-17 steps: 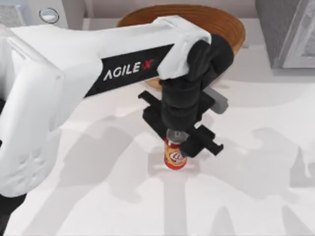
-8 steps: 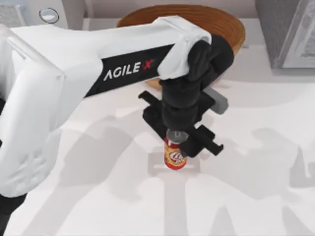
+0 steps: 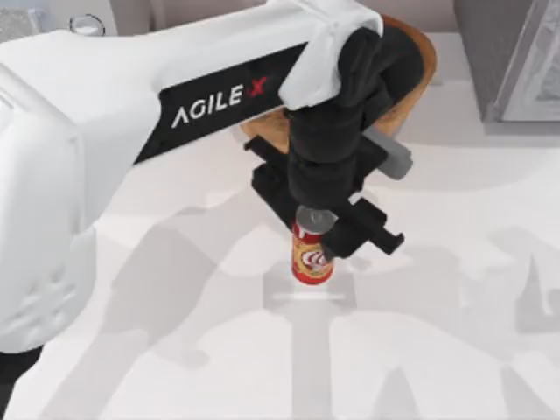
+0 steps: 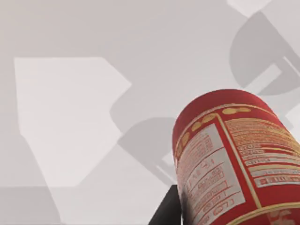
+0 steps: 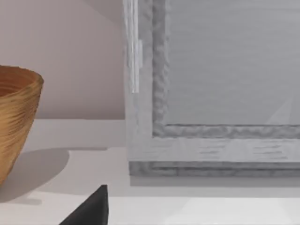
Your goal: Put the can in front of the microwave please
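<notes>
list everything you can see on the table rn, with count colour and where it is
small red drink can with yellow-orange and white logo and silver top: 1, red, mid-table, upright between the left gripper's fingers
light grey-white microwave with a round silver dial: 1, grey-white, far left corner of the top view
round woven wooden basket: 1, orange-brown, far centre, partly behind the left arm
darker speckled grey box: 1, grey, far right corner
white table: 1, white, under everything
left gripper: 1, black, on a white arm, mid-table, closed on the can
right gripper: 1, one black finger tip at the right wrist view's edge, facing the grey box
</notes>
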Controlling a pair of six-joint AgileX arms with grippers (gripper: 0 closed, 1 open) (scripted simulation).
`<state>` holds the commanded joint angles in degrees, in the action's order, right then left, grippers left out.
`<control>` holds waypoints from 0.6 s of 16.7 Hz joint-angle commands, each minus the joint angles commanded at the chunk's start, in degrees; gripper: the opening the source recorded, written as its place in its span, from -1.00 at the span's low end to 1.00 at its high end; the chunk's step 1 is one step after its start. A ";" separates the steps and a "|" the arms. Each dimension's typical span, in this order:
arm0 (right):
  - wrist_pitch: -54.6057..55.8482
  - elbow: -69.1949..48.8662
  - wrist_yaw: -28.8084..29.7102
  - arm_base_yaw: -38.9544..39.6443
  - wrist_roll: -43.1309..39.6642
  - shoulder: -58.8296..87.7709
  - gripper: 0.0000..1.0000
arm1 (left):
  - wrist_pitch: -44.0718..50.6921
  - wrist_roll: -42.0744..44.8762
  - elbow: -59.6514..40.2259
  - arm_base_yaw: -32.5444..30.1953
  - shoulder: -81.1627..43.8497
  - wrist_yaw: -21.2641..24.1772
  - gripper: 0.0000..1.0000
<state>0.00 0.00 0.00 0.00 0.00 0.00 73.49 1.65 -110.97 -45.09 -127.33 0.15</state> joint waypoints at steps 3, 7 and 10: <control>0.00 0.00 0.00 0.00 0.00 0.00 1.00 | 0.16 -0.01 -0.14 0.01 0.04 0.00 -1.00; 0.00 0.00 0.00 0.00 0.00 0.00 1.00 | 1.13 1.54 0.88 1.70 -1.35 1.23 -1.00; 0.00 0.00 0.00 0.00 0.00 0.00 1.00 | 3.75 6.68 2.77 6.85 -4.01 4.48 -1.00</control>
<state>0.00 0.00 0.00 0.00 0.00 0.00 77.24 8.33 -108.20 -38.24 -131.34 4.63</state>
